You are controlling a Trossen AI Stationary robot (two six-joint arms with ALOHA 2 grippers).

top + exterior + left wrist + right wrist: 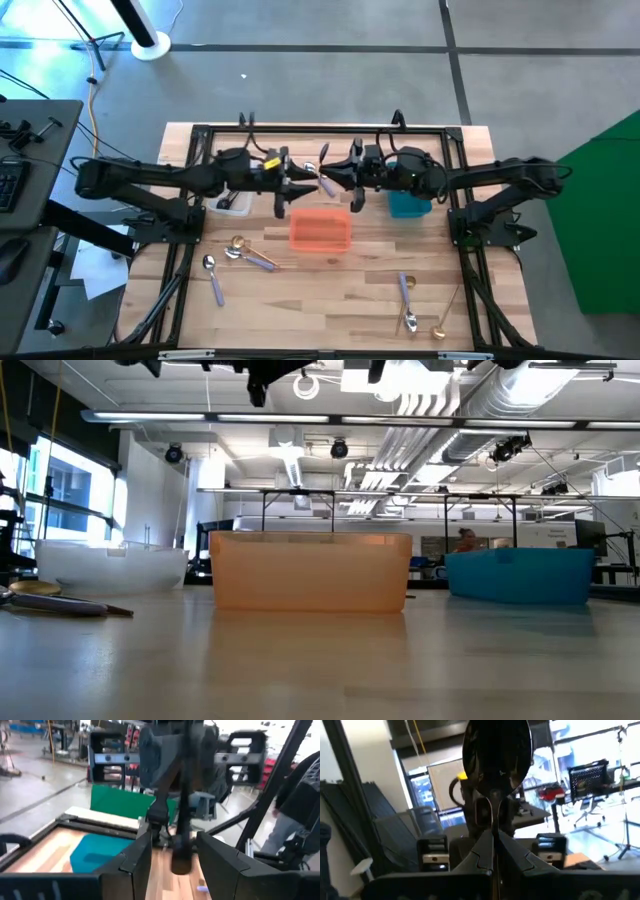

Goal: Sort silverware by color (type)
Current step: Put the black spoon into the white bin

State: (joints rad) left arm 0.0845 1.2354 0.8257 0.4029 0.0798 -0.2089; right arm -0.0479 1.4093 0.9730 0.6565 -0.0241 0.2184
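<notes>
Both arms meet high over the orange bin (pixel 320 230). My right gripper (pixel 340 180) (pixel 492 840) is shut on a spoon (pixel 323 181), whose glossy bowl (pixel 497 755) looks dark against the light. In the high view a pale lavender strip of another spoon, on the table, shows between the grippers. My left gripper (pixel 288 188) (pixel 172 840) faces it, open, with one finger on either side of the spoon's free end (pixel 181 860) without touching. More silverware lies flat on the table: a gold and a lavender-handled spoon (pixel 243 252), and a further lavender-handled one (pixel 213 277). My right gripper pinches the spoon's handle (pixel 492 817) between its two fingers, just below the bowl. The fingers lie across the handle and point about level toward the table's left. The bowl stands up above the fingertips, lifted clear above the bins.
A clear bin (pixel 232 203) (pixel 110 565) stands left of the orange bin (pixel 310 572) and a teal bin (pixel 408 205) (pixel 520 575) right of it. Two spoons (pixel 407 300) and a gold one (pixel 440 325) lie near the front right. A black frame (pixel 200 140) borders the table.
</notes>
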